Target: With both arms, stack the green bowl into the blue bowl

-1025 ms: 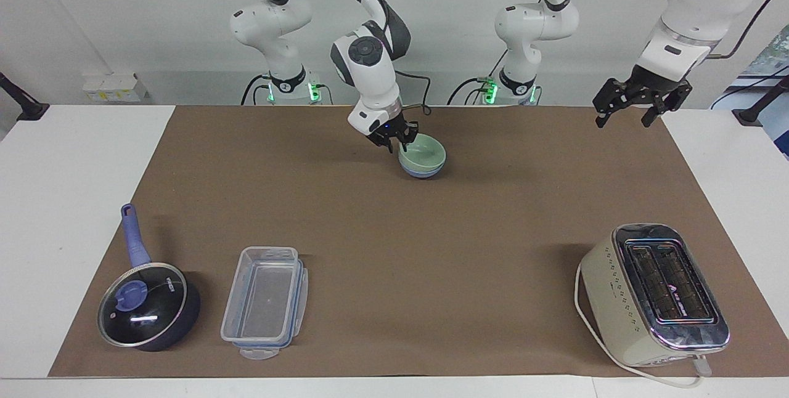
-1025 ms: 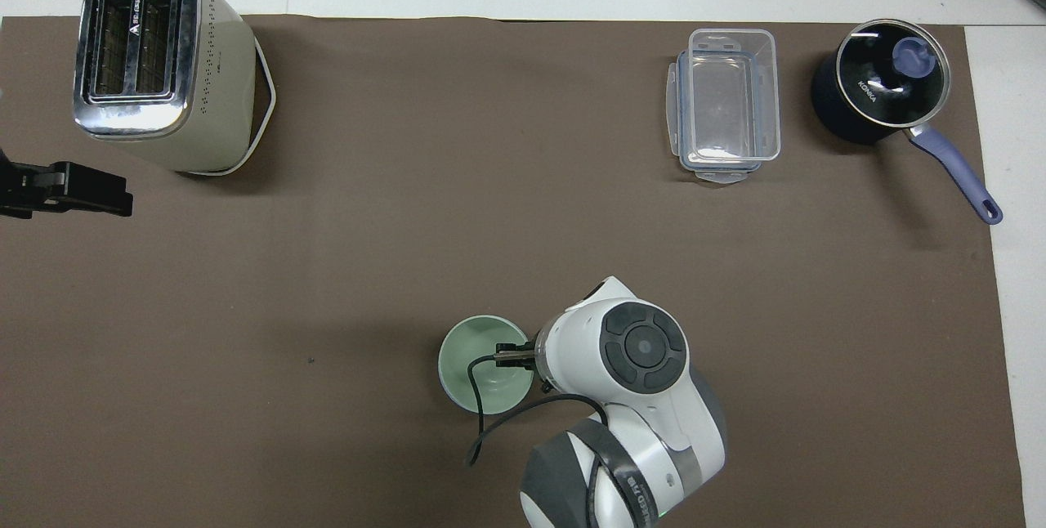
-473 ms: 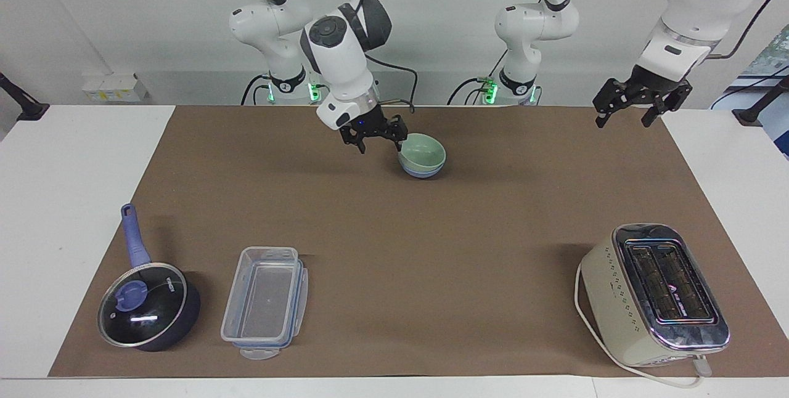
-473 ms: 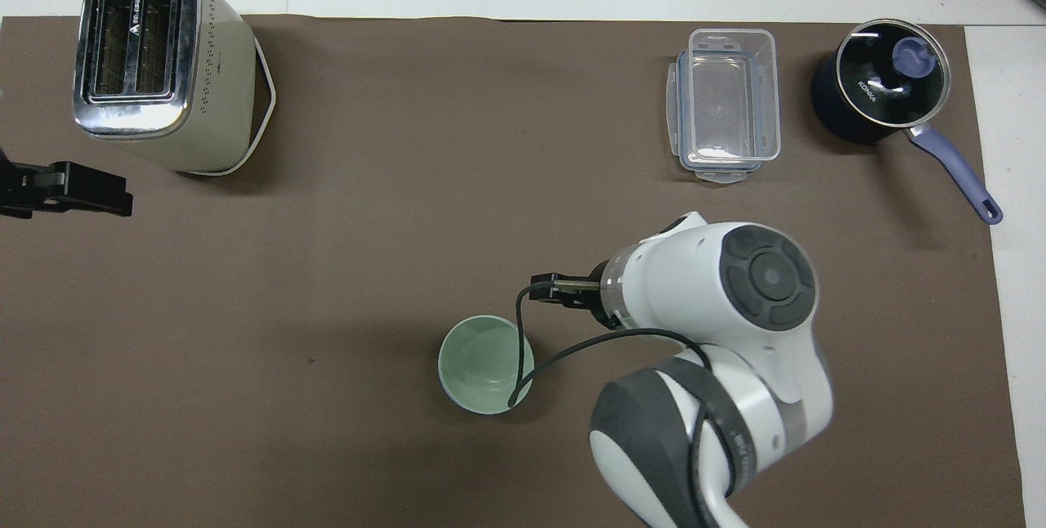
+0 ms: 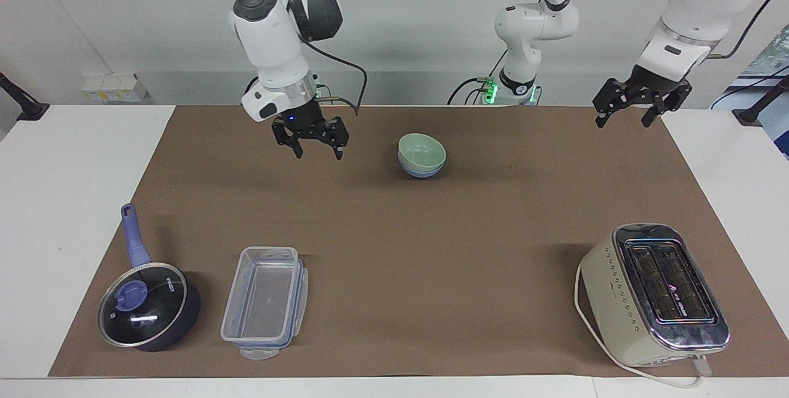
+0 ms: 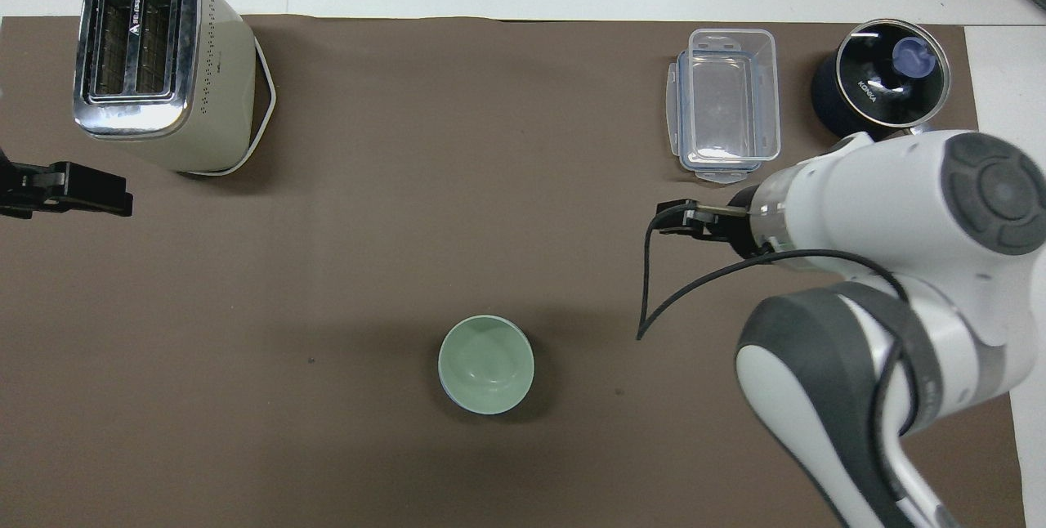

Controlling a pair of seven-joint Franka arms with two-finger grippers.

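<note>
**Bowls nested, both pincers clear**

Landmark = the bowl stack. Working from the robots' end outward:

Right pincer (image 5: 312,144) hangs over bare mat toward the right arm's end of the worktop (image 5: 74,158) from the stack, well apart from it, fingers spread, holding nothing. Left pincer (image 5: 627,116) waits over the mat edge toward the left arm's end, also well apart from the stack; fingers apart, empty.

Green bowl (image 5: 421,150) sits upright inside the blue bowl (image 5: 421,170), rims roughly level w/ only a band of blue showing under the green. From overhead just the green bowl shows. Stack rests on the brown mat (image 5: 394,250), nearer the robots than everything else on it.

Handling, by my read: both bowls look light, rigid, smooth matte, so prob. a bit slippery under a pinch and easy to tip. Best hold = rim, one finger inside the wall, one outside. Nested pair may lift together or drag, so a rim pinch on green alone could shift blue.

Farther from the robots than the stack: clear container (image 5: 265,300) and lidded saucepan (image 5: 148,305) toward the right arm's end, toaster (image 5: 653,293) toward the left arm's end.

Task looks done.
</note>
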